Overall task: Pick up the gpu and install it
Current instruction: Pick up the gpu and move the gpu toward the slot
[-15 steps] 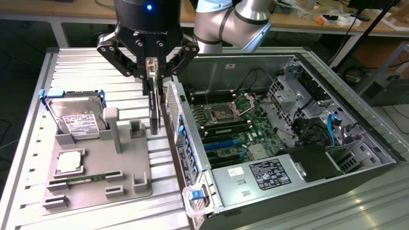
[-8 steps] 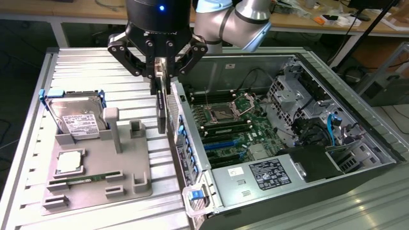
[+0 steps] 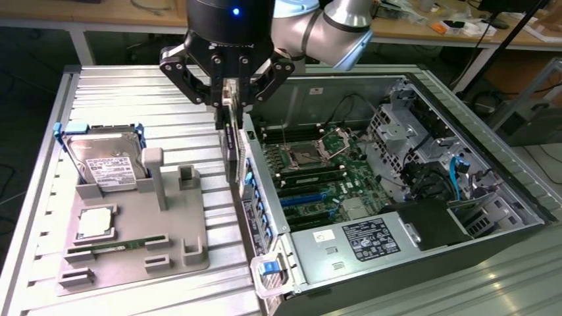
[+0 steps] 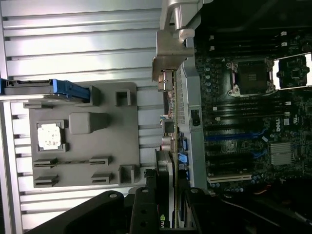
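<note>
Your gripper point(image 3: 230, 100) is closed partway on the gpu point(image 3: 233, 148), the card hanging edge-down just above the case's left wall point(image 3: 255, 210), right of the grey fixture point(image 3: 131, 224). Hold it vertical and square its lower edge to the blue slot point(image 3: 303, 196).

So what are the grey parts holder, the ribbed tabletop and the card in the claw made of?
Grey parts holder: probably plastic, matte, with moulded blocky slots. Ribbed tabletop: looks like bare aluminium, silvery with a dull sheen along the slats. Gpu, gripped edge-on by the gripper: dark circuit board with a shiny metal bracket, seemingly steel.
</note>
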`<state>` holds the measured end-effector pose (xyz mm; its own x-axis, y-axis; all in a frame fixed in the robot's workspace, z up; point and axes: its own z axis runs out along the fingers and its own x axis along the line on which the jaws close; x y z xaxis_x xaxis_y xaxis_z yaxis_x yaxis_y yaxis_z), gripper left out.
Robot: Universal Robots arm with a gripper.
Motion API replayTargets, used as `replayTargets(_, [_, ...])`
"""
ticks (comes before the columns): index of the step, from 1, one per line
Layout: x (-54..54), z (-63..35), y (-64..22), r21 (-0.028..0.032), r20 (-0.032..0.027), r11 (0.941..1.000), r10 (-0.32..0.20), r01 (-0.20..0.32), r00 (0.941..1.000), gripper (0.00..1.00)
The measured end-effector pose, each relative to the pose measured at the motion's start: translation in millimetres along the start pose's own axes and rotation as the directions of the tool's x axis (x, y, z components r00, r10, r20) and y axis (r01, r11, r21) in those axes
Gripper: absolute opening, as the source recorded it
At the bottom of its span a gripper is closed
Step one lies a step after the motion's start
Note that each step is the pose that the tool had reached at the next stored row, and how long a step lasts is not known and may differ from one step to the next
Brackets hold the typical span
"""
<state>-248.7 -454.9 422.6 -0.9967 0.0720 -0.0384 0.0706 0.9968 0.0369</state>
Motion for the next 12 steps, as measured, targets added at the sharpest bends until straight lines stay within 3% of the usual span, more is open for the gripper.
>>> replayTargets(12, [-14.9,0.6,1.1,0.0001,-0.0001,1.0,0.0,0.0,1.0,0.27])
